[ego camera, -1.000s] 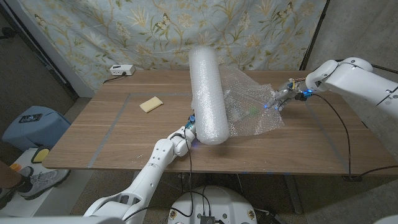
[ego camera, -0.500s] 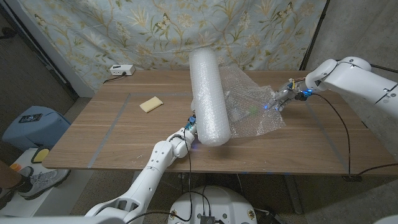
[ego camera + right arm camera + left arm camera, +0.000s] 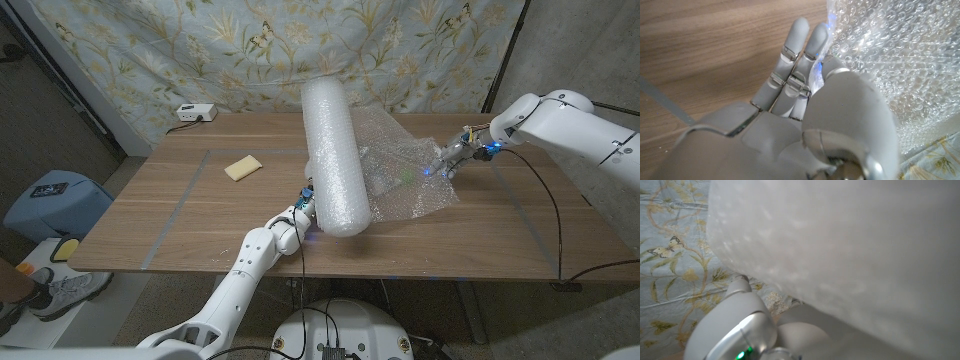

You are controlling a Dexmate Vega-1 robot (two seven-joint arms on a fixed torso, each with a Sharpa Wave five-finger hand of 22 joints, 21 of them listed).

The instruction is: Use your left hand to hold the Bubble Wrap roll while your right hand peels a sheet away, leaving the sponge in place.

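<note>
Tilted slightly further left, clear Bubble Wrap roll trails crinkled sheet.

Makeshift lab: floral backdrop sheet, cabled wooden table.

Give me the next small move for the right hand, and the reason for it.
Probably draw the right hand away from the roll. It pinches the edge of the sheet, which is unrolled but joined to the roll, and the left hand braces the roll's left side. The sponge lies apart.
</note>
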